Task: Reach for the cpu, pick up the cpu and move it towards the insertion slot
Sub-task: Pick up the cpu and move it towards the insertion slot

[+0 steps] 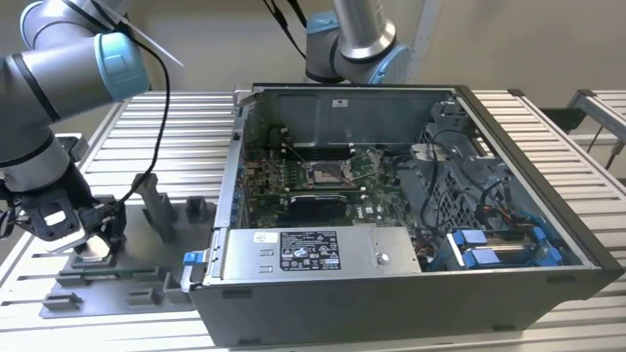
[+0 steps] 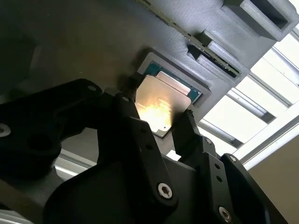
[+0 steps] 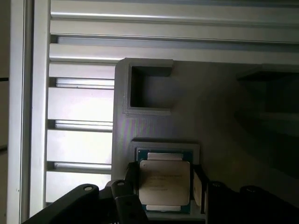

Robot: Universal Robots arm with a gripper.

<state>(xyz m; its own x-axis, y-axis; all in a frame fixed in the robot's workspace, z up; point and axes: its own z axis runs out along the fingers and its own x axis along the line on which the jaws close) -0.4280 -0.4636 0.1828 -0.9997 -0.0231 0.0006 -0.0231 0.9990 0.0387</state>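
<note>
Gripper (image 1: 86,242) is at the lower left of the exterior view, down over the grey fixture plate (image 1: 137,286) on the slatted counter (image 1: 186,139). The cpu (image 3: 164,182) lies flat in its square nest on that plate, metal lid up, with a sliver of green substrate showing round the lid in both wrist views. The fingers (image 3: 198,185) sit on two opposite edges of the chip and look clamped on it, one per side, and the chip doesn't look lifted out of the nest yet. Handling, my read: very light, thin and rigid, so it needs almost no grip force. The lid is smooth metal and will be slippery, so gripping across the substrate edges is the right hold, centred so it can't pivot. The underside is likely delicate, so keep it level and don't drag it on the nest walls. The insertion slot (image 1: 325,173) is the silver-framed socket on the green board inside the open computer case (image 1: 391,293), centre of the exterior view, well apart from the gripper.
</note>
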